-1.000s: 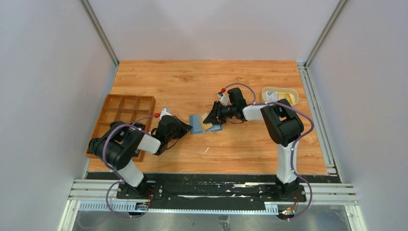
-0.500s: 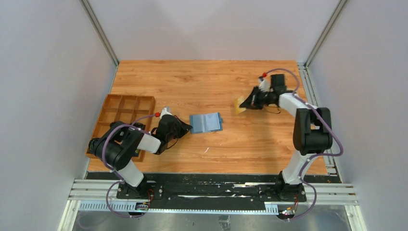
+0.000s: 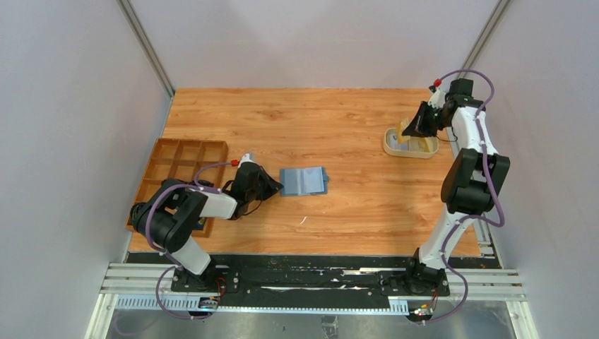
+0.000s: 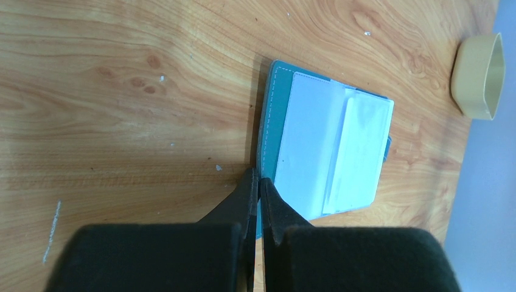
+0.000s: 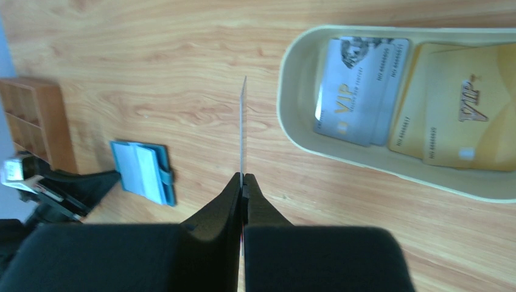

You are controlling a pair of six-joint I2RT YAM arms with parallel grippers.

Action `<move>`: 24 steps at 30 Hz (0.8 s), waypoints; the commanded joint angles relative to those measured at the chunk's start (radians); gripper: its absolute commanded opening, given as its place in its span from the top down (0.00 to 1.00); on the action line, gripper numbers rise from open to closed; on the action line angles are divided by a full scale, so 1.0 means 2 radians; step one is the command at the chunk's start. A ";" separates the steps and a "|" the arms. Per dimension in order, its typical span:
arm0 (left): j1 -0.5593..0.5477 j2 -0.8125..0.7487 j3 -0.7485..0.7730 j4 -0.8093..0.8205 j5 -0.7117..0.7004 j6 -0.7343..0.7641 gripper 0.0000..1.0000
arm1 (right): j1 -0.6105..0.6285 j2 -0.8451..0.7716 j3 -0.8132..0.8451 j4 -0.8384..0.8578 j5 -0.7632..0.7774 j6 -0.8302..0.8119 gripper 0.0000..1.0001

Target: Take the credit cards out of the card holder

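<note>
Wooden table (image 3: 339, 120) walled on three sides, wide bare boards across centre. Compartment tray (image 3: 185, 164) against left edge. Cream dish (image 3: 390, 146) near right edge, holding silver and gold credit cards (image 5: 365, 85). Blue card holder (image 3: 304, 181) lying open mid-table. Left gripper (image 4: 258, 180) pressed together, tips touching holder's edge. Right gripper (image 5: 243, 177) clamped on yellow card (image 3: 404, 129) by dish rim.

wood-grain table (image 3: 282, 120) smooth; card holder (image 4: 272, 121) matt, stitched; cards (image 5: 359, 85) glossy

Blue holder (image 3: 304, 181) with white pockets; cream dish (image 5: 291, 103); silver and gold VIP-printed cards (image 5: 359, 85); orange wood-grain counter (image 3: 282, 120).
</note>
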 commanded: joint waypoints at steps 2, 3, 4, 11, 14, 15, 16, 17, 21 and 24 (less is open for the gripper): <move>-0.002 -0.005 0.011 -0.073 0.010 0.022 1.00 | -0.017 0.047 0.067 -0.111 0.019 -0.083 1.00; -0.002 -0.010 0.013 -0.082 0.008 0.025 1.00 | -0.020 0.054 0.075 -0.116 0.023 -0.086 1.00; -0.002 -0.013 0.015 -0.092 0.005 0.028 1.00 | -0.024 0.058 0.079 -0.117 0.030 -0.087 1.00; -0.002 -0.049 0.028 -0.145 -0.010 0.053 1.00 | -0.053 0.086 0.098 -0.117 0.049 -0.089 1.00; -0.002 -0.049 0.036 -0.154 -0.010 0.056 1.00 | -0.057 0.105 0.110 -0.117 0.056 -0.088 1.00; -0.002 -0.049 0.039 -0.157 -0.010 0.056 1.00 | -0.057 0.109 0.113 -0.117 0.058 -0.088 1.00; -0.002 -0.047 0.042 -0.160 -0.010 0.057 1.00 | -0.058 0.113 0.115 -0.117 0.061 -0.088 1.00; -0.002 -0.047 0.046 -0.164 -0.010 0.059 1.00 | -0.057 0.115 0.116 -0.117 0.064 -0.088 1.00; -0.002 -0.043 0.061 -0.181 -0.011 0.069 1.00 | -0.060 0.128 0.112 -0.108 0.064 -0.083 1.00; -0.002 -0.045 0.066 -0.190 -0.022 0.072 1.00 | -0.060 0.139 0.109 -0.094 0.057 -0.078 1.00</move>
